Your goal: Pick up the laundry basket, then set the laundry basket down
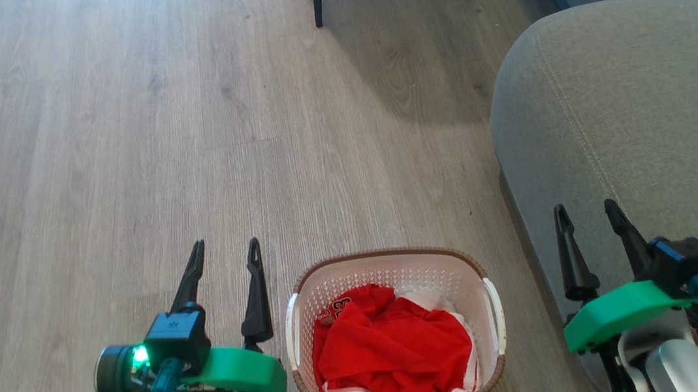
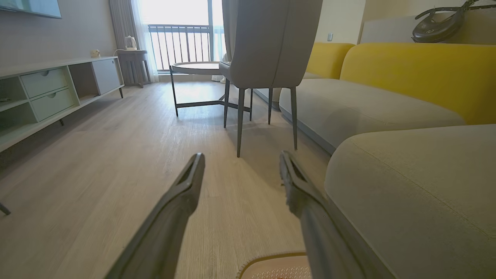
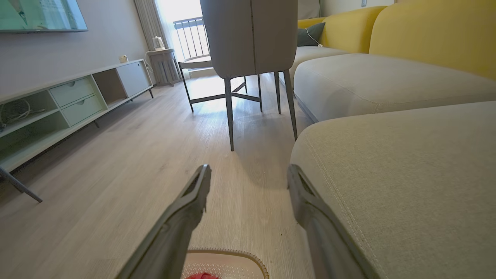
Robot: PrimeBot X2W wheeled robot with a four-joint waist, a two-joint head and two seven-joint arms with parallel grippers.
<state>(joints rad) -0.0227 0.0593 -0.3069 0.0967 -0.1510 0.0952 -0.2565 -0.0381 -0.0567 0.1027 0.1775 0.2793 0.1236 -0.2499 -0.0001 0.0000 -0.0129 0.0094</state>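
The laundry basket [image 1: 390, 271] stands on the wooden floor [image 1: 120, 150] close in front of the robot, holding red clothes [image 1: 392, 342], with a grey sofa [image 1: 643, 123] to its right. The left gripper [image 1: 226, 246] hovers just left of the basket. The right gripper [image 1: 585, 207] is to the basket's right, seen against the sofa's edge. Each has its fingers spread apart, empty and touching nothing, and neither side handle is gripped. With the basket grounded and both grippers free, it cannot be told whether the lift is yet to come or the set-down is done.
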